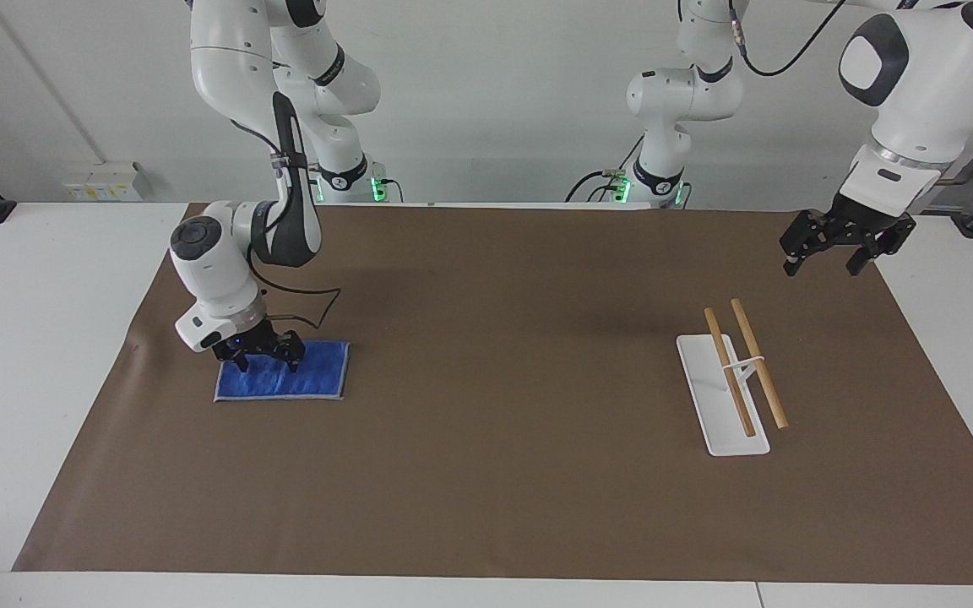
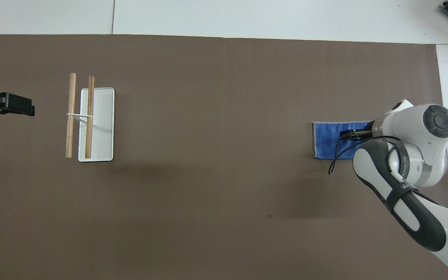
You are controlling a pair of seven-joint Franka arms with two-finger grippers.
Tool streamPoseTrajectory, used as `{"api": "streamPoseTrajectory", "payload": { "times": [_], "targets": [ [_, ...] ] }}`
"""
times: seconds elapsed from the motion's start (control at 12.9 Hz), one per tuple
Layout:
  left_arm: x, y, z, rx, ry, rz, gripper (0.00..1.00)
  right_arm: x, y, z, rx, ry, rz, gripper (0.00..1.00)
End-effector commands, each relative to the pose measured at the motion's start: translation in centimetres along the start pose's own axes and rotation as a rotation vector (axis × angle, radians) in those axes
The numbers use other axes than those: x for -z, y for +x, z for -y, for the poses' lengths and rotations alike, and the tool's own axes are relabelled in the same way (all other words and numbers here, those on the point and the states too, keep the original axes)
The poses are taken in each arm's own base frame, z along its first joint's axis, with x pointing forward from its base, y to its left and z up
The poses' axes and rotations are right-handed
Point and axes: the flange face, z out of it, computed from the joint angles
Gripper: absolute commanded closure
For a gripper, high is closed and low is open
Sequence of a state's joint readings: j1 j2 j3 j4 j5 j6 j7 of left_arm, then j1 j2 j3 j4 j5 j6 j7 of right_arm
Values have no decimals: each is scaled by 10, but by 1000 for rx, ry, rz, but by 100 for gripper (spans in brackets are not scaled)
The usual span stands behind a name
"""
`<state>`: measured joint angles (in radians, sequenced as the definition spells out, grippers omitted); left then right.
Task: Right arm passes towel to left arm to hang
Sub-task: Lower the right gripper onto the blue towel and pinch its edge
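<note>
The blue towel (image 1: 313,377) lies flat on the brown mat toward the right arm's end of the table; it also shows in the overhead view (image 2: 326,140). My right gripper (image 1: 267,366) is open and low over the towel's end nearest that arm's end of the table, fingertips at or just above the cloth. In the overhead view the right arm covers most of the right gripper (image 2: 348,134) and that end of the towel. My left gripper (image 1: 823,268) is open and empty, waiting in the air over the mat's edge at the left arm's end (image 2: 25,109).
A white rack base (image 1: 706,405) with two raised wooden bars (image 1: 757,363) stands toward the left arm's end; it also shows in the overhead view (image 2: 101,128). The brown mat (image 1: 486,473) covers most of the white table.
</note>
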<state>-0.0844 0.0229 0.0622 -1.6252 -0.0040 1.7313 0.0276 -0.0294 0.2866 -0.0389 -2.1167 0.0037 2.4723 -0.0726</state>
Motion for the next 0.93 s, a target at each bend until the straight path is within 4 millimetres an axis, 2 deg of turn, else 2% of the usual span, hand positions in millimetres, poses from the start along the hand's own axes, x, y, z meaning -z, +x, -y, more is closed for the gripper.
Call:
{"api": "streamPoseTrajectory", "payload": {
  "times": [0.0,0.08,0.15,0.31,0.39,0.46,0.7,0.85],
  "targets": [
    [2,-6,1,13,9,-13,0,-10,0,1,15,18,-11,0],
    [1,-6,0,11,8,-12,0,-9,1,0,13,18,-12,0],
    [1,-6,0,11,8,-12,0,-9,0,1,15,19,-11,13],
    [2,-6,0,11,8,-13,0,-8,0,2,15,19,-9,71],
    [1,-6,0,11,8,-12,0,-7,0,2,15,19,-11,92],
    [1,-6,0,11,8,-12,0,-5,1,2,15,19,-17,97],
    [0,-6,0,11,9,-10,0,6,6,3,13,18,-37,100],
    [-1,-6,-5,4,8,-4,0,27,11,6,16,19,-74,100]
  ]
}}
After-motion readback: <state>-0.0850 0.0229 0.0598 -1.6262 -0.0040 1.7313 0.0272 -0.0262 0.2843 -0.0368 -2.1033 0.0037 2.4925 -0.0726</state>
